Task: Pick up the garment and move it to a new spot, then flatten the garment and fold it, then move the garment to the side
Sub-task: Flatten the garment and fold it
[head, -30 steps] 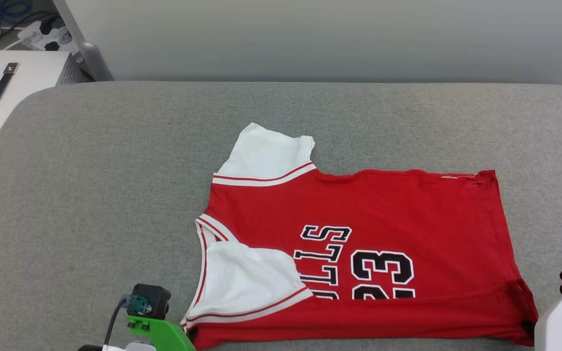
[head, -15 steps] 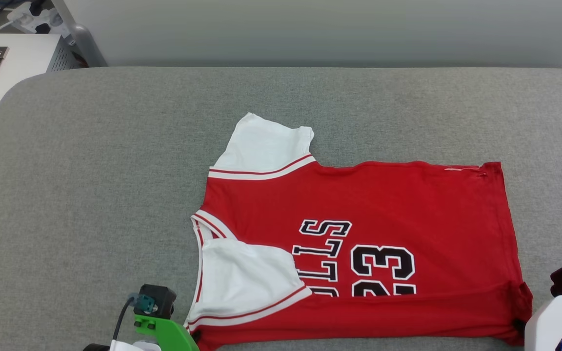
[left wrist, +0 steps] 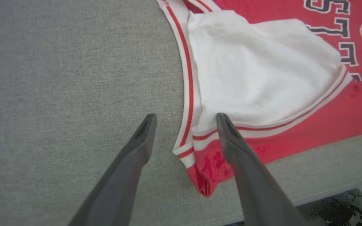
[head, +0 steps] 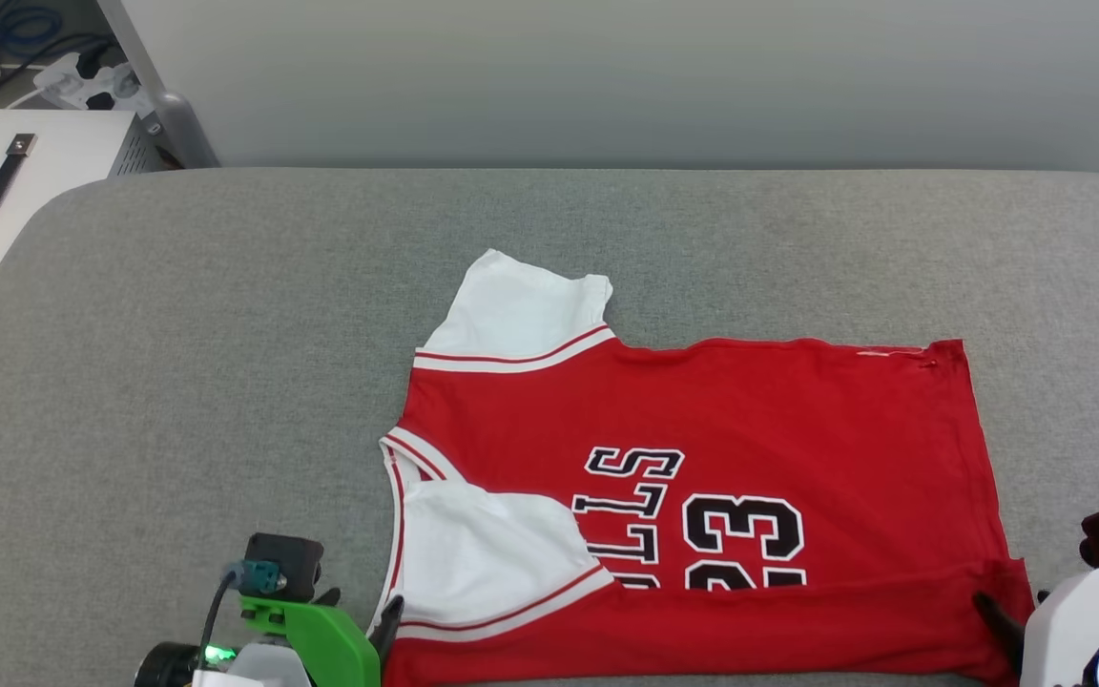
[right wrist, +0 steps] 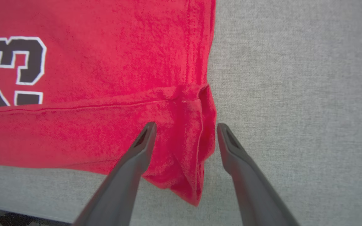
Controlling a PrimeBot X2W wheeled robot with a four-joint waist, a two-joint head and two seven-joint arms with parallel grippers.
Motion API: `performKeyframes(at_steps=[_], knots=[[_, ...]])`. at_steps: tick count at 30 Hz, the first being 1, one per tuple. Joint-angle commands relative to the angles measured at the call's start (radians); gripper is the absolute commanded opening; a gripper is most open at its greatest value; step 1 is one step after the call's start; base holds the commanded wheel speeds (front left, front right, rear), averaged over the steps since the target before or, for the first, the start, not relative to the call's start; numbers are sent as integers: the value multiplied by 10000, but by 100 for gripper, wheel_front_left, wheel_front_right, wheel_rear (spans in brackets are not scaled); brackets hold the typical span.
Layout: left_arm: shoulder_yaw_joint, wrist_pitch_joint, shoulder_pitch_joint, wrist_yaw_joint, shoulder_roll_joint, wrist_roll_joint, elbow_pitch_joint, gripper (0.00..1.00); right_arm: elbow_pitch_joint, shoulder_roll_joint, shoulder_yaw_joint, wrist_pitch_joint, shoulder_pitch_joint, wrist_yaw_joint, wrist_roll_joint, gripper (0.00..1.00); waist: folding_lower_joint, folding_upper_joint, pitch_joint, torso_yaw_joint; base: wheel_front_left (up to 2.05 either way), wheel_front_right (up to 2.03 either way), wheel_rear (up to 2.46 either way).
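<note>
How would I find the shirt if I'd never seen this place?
Look at the big grey padded surface in front of the robot. The garment lies flat on its near right part. Nothing else there is bright red with white sleeves and a black 23.

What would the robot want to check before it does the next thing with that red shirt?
1. Left gripper open: ok.
2. Right gripper open: ok.
3. Shirt flat on the grey pad: ok.
4. Near edge folded over the number: ok.
5. Far white sleeve folded in: not ok, it sticks out.
6. Fingers clear of cloth: not ok, a corner lies between each pair.
</note>
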Motion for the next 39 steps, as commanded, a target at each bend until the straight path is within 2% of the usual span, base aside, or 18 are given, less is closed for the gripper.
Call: performKeyframes(at_steps=[1,7,11,12,18,24,29,33,39], knots=[[107,-222,-252,41,8,149,-103,100,-205,-75,-12,-212,-193,-17,60,100,0,0,-112,2,0,0,0],[530,-1804,-566,-48,-107,605,-621,100,-1178,27,-199,-1725,-325,-17,57,100,0,0,-352,3,0,0,0],[743,-3140,-581,-170,-402,845,-601,100,-1616,398,-391,-3151,-357,-17,15,100,0,0,-406,-50,0,0,0],[772,-3777,-590,-267,-541,1005,-552,100,-1738,585,-387,-3848,-301,-17,-14,100,0,0,-408,-86,0,0,0],[999,-4994,-667,-477,-925,1620,-314,100,-1833,1051,-310,-5649,-116,-17,-391,100,0,0,-306,-270,0,0,0],[1919,-5119,-863,-758,-1474,2614,-621,100,-1736,1588,-338,-6779,-256,-17,-619,100,0,0,35,-598,0,0,0],[2137,-5122,-1415,-1416,-1544,3129,-285,100,-1730,1728,-225,-7096,-438,-17,-837,100,0,0,586,-996,0,0,0],[1918,-4630,-2634,-2047,-1188,3387,317,100,-1860,1735,-148,-7181,-599,-17,-923,100,0,0,1151,-1394,0,0,0],[1657,-2772,-5080,-3153,-623,3375,1191,100,-2005,1824,27,-7322,-989,-17,-938,100,0,0,1973,-1979,0,0,0]])
